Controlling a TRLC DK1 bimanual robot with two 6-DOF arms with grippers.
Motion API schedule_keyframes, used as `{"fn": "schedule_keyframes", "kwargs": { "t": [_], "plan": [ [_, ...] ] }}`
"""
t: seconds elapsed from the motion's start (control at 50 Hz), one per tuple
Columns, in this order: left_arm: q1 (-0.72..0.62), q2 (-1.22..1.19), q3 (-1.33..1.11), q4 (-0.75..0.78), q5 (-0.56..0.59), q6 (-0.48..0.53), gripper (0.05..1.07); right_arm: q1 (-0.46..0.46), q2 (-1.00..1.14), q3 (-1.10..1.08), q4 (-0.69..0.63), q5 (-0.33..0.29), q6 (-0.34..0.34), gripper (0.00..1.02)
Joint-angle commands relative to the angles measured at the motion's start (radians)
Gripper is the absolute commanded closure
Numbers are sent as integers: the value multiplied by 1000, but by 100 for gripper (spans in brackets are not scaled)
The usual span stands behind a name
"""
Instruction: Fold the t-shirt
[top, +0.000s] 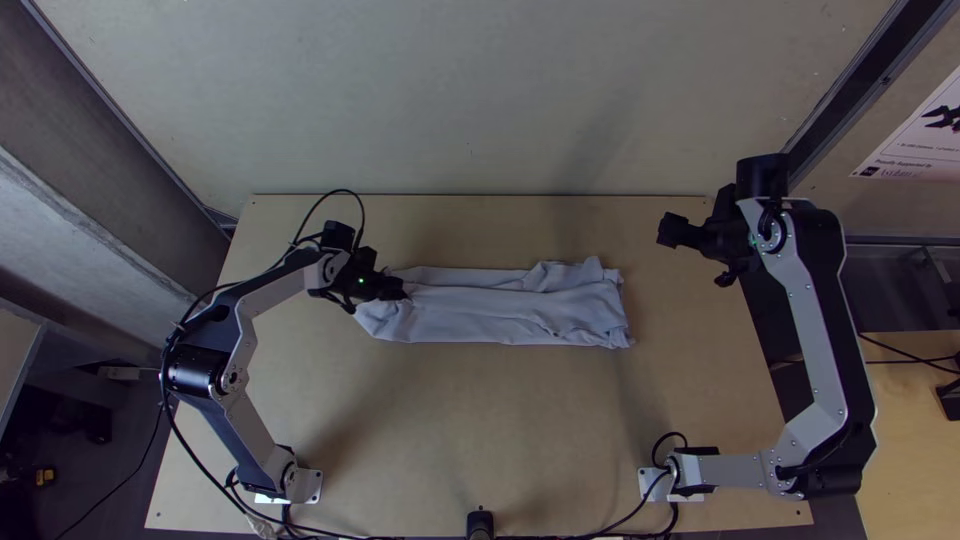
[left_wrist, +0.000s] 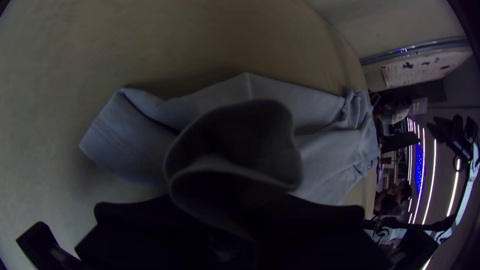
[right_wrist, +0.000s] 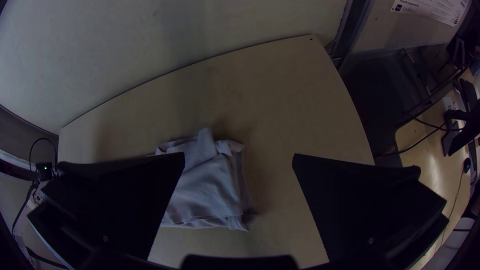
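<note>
- Grey shirt (top: 500, 318), gathered into a long band, lies on the wooden desk (top: 540, 430) with its length running from nine to three o'clock in the top view. The folding is, I judge, partway: the long sides look brought in, and the band has yet to be shortened.
- Left pincer (top: 399, 292) is narrow, closed on a raised loop of cloth near the band's nine o'clock end, towards its upper edge. Such a hold probably serves to pull that end towards nine o'clock along the desk.
- A corner at about eight o'clock sits outside the grip, flat on the wood. Being pinched off-centre, the end could swing or trail that corner when pulled, so a slow pull would suit it.
- Right pincer (right_wrist: 238, 156) is wide and holds nothing. It hangs apart from the shirt, between two and three o'clock of it, likely parked there to leave room for the fold while being near enough to help.
- Creases bunch at the three o'clock end. Soft, layered cloth like this may slide if pulled, and the pinch might take just the top layers; pressing the far end down would guard against both.
</note>
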Motion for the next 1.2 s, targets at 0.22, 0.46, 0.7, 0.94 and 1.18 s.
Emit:
{"fn": "schedule_keyframes", "kwargs": {
  "t": [0.22, 0.46, 0.7, 0.94, 1.18],
  "plan": [
    [297, -28, 51, -171, -109, 184, 105, 13, -35, -83, 63, -2, 55, 3],
    [505, 9, 177, -309, -195, 399, 105, 30, -34, -131, 125, -2, 80, 3],
    [593, 3, 334, -452, -316, 511, 105, 63, -15, -148, 161, -2, 107, 3],
    [510, -103, 373, -481, -424, 516, 105, 67, -14, -158, 171, -1, 118, 3],
    [327, -151, 430, -591, -497, 441, 105, 55, -43, -189, 171, -1, 115, 3]
  ]
}}
